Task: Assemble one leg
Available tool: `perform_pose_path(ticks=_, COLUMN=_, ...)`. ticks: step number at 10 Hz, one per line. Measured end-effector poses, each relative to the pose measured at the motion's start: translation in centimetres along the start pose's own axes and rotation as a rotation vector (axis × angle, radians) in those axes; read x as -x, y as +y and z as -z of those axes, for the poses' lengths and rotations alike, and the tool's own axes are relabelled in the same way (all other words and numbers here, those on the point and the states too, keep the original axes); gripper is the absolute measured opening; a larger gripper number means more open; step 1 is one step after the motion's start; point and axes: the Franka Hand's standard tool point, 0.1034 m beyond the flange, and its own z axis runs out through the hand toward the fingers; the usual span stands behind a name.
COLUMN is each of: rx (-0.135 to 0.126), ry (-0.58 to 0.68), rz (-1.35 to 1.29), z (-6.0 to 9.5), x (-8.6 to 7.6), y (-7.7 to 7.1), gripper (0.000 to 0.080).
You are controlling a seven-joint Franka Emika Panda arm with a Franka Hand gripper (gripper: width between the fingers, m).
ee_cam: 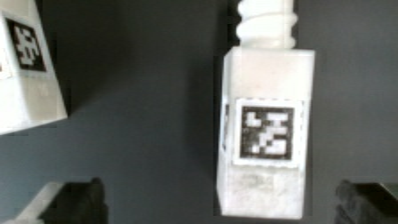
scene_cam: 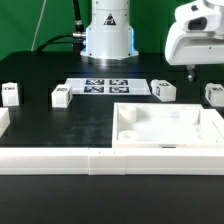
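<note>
While the gripper (scene_cam: 190, 68) hangs above the table (scene_cam: 45, 125) toward the exterior view's right, its jaws stand wide apart and grip nothing. In the wrist view the gripper (ee_cam: 217, 203) shows only as two dark fingertips (ee_cam: 71, 202), one at each lower corner. The end of a leg (ee_cam: 267, 120) lies in the gap between them with clear space on both sides, so neither pad touches it.

That leg is a long white block seen from above, lying flat on the dark surface. A black-and-white tag (ee_cam: 267, 132) faces the camera. A threaded stub (ee_cam: 263, 22) sticks out of the end away from the fingers. A second leg (ee_cam: 25, 65) lies well apart from it at the picture's edge, slightly tilted, and it also carries a tag.

From the exterior view four legs sit in a loose row across the table: a far-left leg (scene_cam: 10, 94), a left leg (scene_cam: 62, 96), a right leg (scene_cam: 164, 90) and a far-right leg (scene_cam: 214, 94). The gripper is above the gap between the last two. I cannot tell which of them is the one centred under the wrist camera.

The marker board (scene_cam: 110, 87) lies flat between the left leg and the right leg, just in front of the arm's base (scene_cam: 108, 35). The square panel (scene_cam: 205, 128), with its raised rim, rests nearer the camera on the exterior view's right. A low white rail (scene_cam: 60, 160) runs along the front edge.
</note>
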Motion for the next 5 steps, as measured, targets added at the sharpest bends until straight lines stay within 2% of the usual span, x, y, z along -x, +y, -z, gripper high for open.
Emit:
perform_pose_path(ticks=3, rx=0.022, ry=-0.236, rz=-0.004, z=-0.44, x=0.18, y=-0.51, gripper=0.0649)
perform_pose_path(ticks=4, rx=0.033, ry=-0.352, rz=-0.009, z=-0.55, x=-0.05, y=-0.62, gripper=0.0649)
perform_pose_path(ticks=5, rx=0.034, ry=-0.396, rz=-0.011, z=-0.77, x=-0.61, y=-0.76, gripper=0.0649)
